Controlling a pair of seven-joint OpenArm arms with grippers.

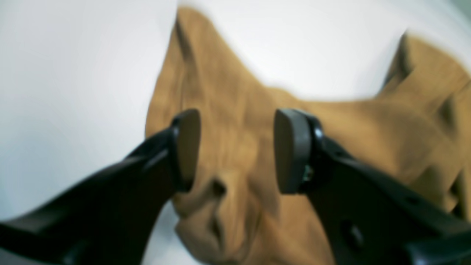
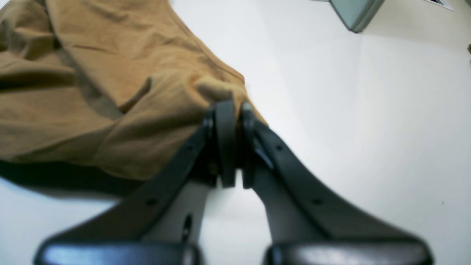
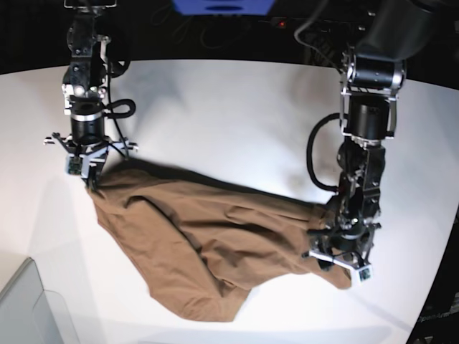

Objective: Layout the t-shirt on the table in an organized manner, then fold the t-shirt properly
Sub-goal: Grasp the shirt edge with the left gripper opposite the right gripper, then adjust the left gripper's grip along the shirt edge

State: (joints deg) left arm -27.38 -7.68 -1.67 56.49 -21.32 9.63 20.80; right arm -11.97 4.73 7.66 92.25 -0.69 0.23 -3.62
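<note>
Right claw (image 2: 232, 110) is pinched tight on a corner of the shirt (image 2: 110, 84). Its two pads press together with a small fold of tan cloth poking out just past the tips. From this claw the shirt spreads away to one side in soft wrinkles, and the part near the claw is lifted a little, with a dark shadow under it on the bench (image 2: 349, 121). Far past the claw, at the top edge of its wrist view, sits a grey bin (image 2: 353, 13) corner.

Left claw (image 1: 237, 151) is spread wide, with one pad (image 1: 187, 147) on each side and cloth showing in the gap between them. It is right over a bunched, rumpled part of the shirt (image 1: 235, 121). This view is blurry, so I cannot tell if the tips touch the cloth.

Seen from the base view, the shirt (image 3: 208, 244) lies crumpled on the white bench (image 3: 229, 115), stretched between the two claws. The right claw (image 3: 92, 179) is at one end and the left claw (image 3: 343, 259) at the other end. A loose flap hangs toward the near edge, between the claws.
</note>
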